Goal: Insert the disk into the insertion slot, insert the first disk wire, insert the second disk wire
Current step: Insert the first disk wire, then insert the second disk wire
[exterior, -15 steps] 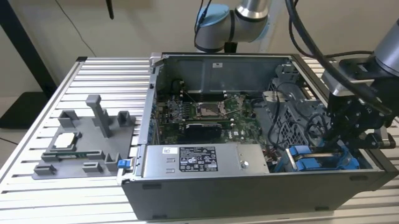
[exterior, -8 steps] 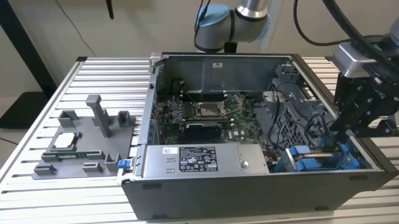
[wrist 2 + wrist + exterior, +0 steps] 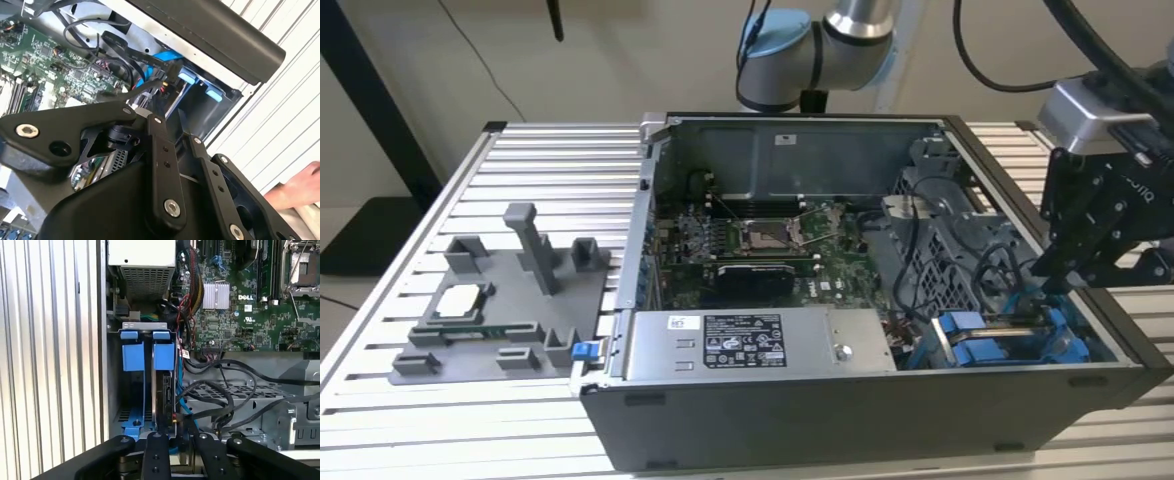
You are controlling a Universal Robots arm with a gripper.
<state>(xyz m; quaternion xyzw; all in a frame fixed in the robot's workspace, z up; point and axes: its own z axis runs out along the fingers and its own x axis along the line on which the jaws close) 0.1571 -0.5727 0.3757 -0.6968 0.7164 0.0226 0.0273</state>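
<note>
Our tool (image 3: 176, 435) hangs over the disk (image 3: 164, 390) in the insertion slot (image 3: 145, 326); we cannot tell if it holds anything. We should push straight, gently, missing the wires (image 3: 225, 390).

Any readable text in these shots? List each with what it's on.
Power-supply box label: black-and-white print, too small to read.
Sticker on the case's back wall: too small to read.
Motherboard: white brand mark, not quoted; remaining silkscreen too small.
No other text can be quoted.
</note>
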